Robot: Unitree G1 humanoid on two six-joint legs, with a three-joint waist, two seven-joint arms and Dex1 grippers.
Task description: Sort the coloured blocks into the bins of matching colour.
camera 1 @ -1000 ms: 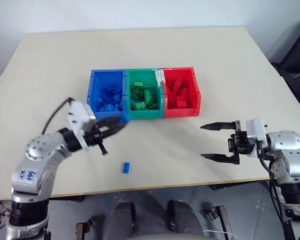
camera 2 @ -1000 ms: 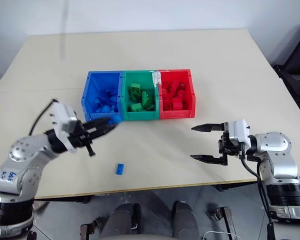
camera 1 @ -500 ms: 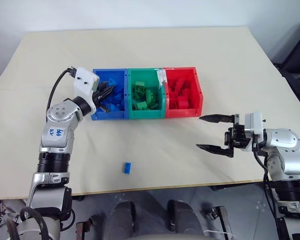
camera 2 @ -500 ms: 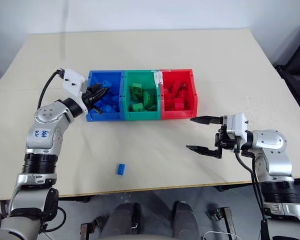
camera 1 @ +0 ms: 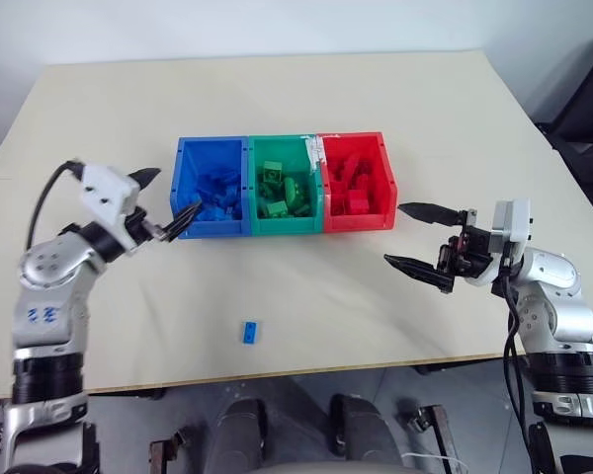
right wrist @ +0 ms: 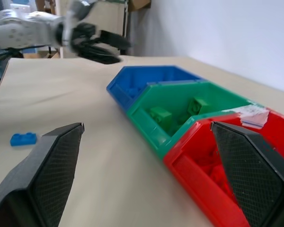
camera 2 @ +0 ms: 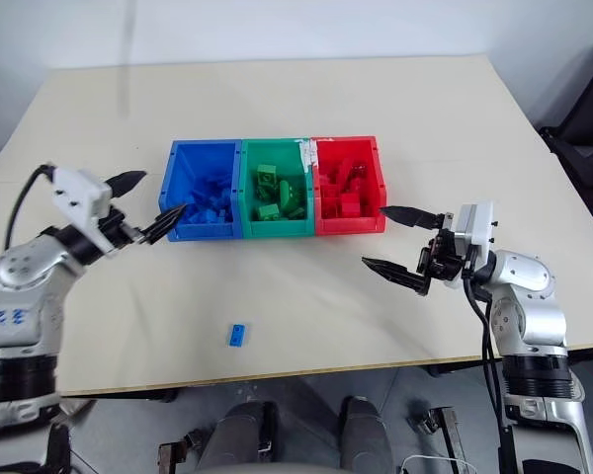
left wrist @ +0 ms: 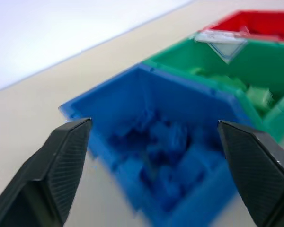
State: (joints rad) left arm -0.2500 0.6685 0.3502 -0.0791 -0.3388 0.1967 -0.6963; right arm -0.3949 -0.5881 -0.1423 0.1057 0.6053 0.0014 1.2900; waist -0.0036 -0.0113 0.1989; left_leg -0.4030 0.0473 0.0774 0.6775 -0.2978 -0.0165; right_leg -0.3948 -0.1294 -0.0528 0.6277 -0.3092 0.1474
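Three joined bins stand mid-table: blue bin (camera 1: 213, 228), green bin (camera 1: 287, 225) and red bin (camera 1: 359, 221), each with several bricks of its own colour inside. One small blue block (camera 1: 249, 332) lies alone on the table, in front of the bins. My left gripper (camera 1: 171, 195) is open and empty, just left of the blue bin and pointing at it. In the left wrist view the blue bin (left wrist: 132, 78) sits between its fingers. My right gripper (camera 1: 395, 234) is open and empty, in front of and to the right of the red bin.
The beige table (camera 1: 306, 99) runs well behind and to both sides of the bins. Its front edge lies a little beyond the loose blue block. The right wrist view shows the left gripper (right wrist: 104, 47) past the blue bin and the blue block (right wrist: 23, 138) on the table.
My left gripper, shut over the blue bin half a second ago, has opened and drawn back to the left of it. My right gripper has turned slightly and edged toward the red bin.
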